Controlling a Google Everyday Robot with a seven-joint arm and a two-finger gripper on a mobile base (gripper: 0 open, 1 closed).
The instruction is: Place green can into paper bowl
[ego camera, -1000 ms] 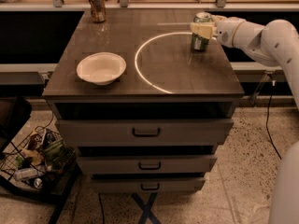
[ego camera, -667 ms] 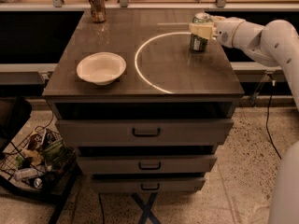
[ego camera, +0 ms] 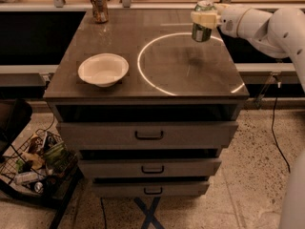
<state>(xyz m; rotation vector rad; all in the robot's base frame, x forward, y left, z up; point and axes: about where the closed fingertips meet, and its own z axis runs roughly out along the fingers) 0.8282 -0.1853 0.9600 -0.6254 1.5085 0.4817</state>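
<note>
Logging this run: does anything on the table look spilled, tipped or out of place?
Nothing stands out. The hand holds the green can upright above the table's back right; the paper bowl sits upright and empty; the orange-brown can stands at the back left.

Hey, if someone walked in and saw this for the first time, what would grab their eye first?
The robot's hand clamped on the green can, holding it just above the far right of the dark tabletop. Next comes the bright ring marked on that top, with the empty paper bowl sitting just left of it.
</note>
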